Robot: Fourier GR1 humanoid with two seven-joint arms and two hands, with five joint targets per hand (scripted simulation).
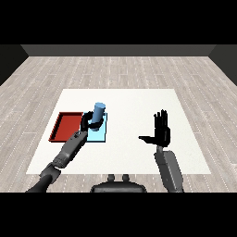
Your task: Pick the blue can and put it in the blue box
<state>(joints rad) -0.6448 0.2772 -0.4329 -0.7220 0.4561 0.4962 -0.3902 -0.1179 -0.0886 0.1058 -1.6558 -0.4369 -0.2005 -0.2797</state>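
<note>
a blue can (98,114) stands upright over the light blue tray (99,134), with the left hand (87,122) curled round its lower part. the red tray (66,127) lies just beside the blue one, to its left, on the white counter (134,106). well apart to the right, the right hand (161,132) is raised with its fingers straight and thumb spread, holding nothing.
</note>
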